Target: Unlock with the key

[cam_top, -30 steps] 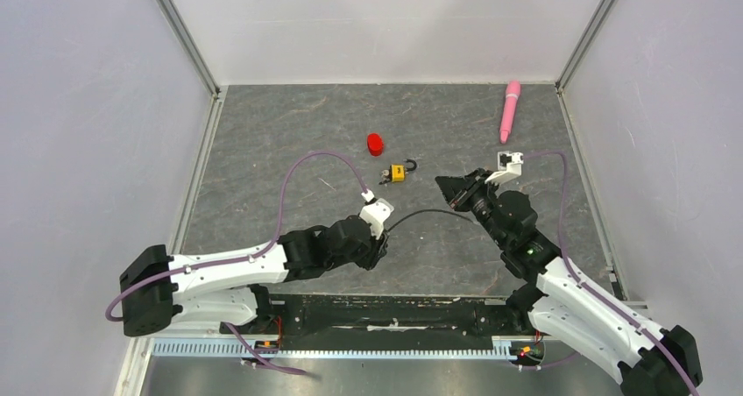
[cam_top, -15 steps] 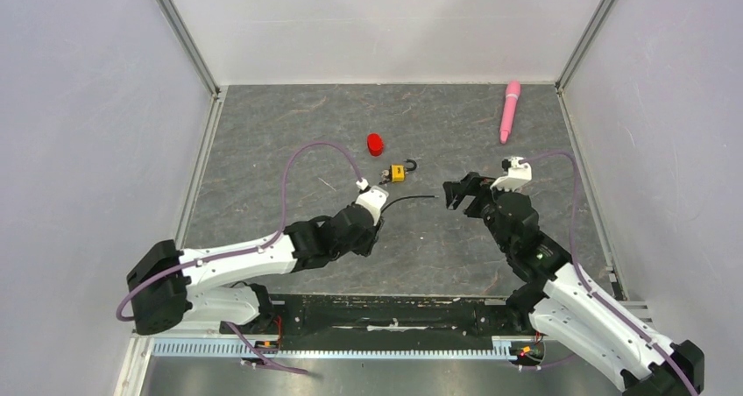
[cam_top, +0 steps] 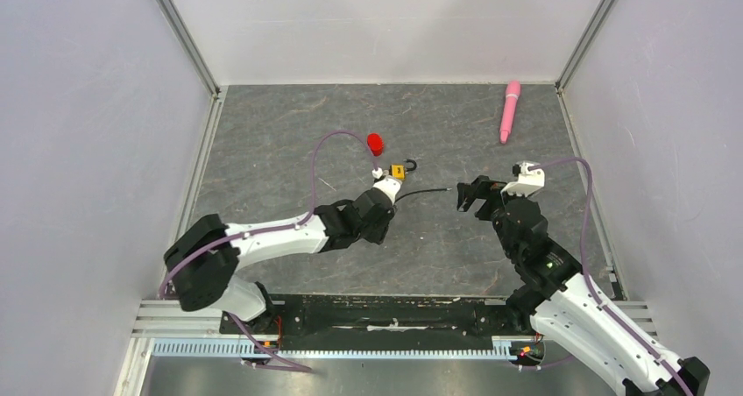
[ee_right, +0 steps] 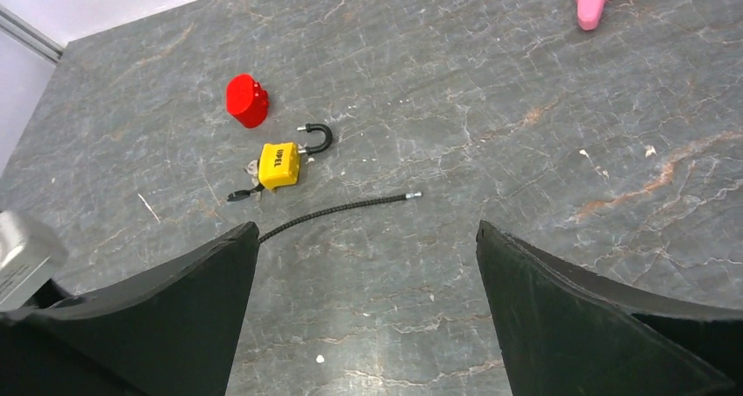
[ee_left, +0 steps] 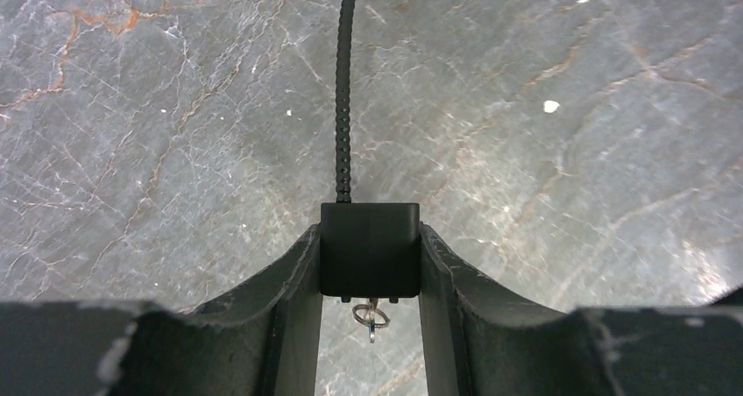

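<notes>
In the left wrist view my left gripper [ee_left: 370, 238] is shut on the black block [ee_left: 369, 247] at the end of the long black cord [ee_left: 343, 89]. The tiny silvery key [ee_left: 371, 319] hangs on a ring from the block's near face, between the fingers. From above, the left gripper [cam_top: 390, 201] sits just short of the yellow padlock [cam_top: 399, 172]. The padlock [ee_right: 279, 166] lies flat with its black shackle [ee_right: 317, 137] swung open. The cord [ee_right: 337, 209] lies on the floor, its free tip [ee_right: 413, 195] untouched. My right gripper [ee_right: 365, 229] is wide open and empty, to the right of that tip.
A small red cap-like piece [cam_top: 375, 144] stands just behind the padlock. A pink pen-shaped object [cam_top: 509, 111] lies at the back right. Small silvery and black bits [ee_right: 245, 190] rest against the padlock's left end. White walls enclose the grey stone-patterned floor [cam_top: 289, 133].
My right gripper has opened and let go of the cord's free end. My left arm has carried the block toward the back, close to the padlock, drawing the cord after it.
</notes>
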